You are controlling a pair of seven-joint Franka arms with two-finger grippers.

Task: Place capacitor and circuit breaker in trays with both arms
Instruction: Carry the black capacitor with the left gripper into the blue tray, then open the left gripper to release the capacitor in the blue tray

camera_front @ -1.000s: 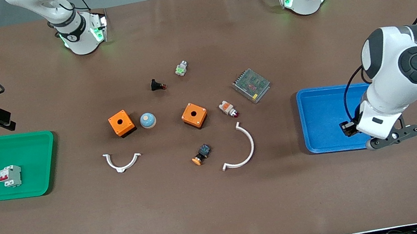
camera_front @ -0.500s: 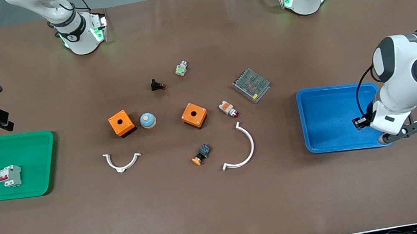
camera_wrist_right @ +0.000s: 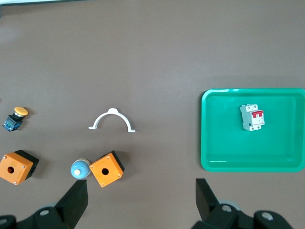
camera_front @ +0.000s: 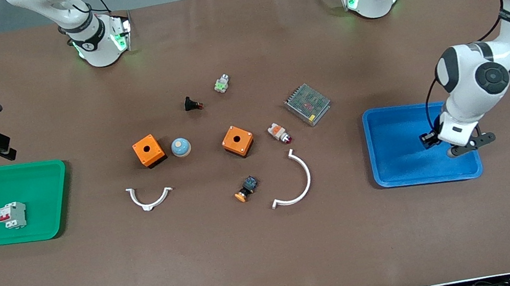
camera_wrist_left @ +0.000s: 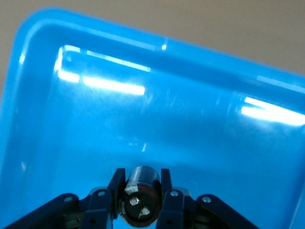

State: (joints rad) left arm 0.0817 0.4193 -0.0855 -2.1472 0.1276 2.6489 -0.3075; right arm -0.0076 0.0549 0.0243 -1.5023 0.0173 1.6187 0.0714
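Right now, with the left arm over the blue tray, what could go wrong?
1. The left tool grips the capacitor above the blue tray; being round, it may roll after release.
2. It hangs well inside the tray's rim, so it should land in the tray.

High front camera facing both bases, left wrist close over blue tray [camera_wrist_left: 38,119], right wrist high.

Robotics lab bench: brown mat [camera_front: 272,243], bolted arm bases, sorting trays [camera_front: 6,174], scattered electrical parts
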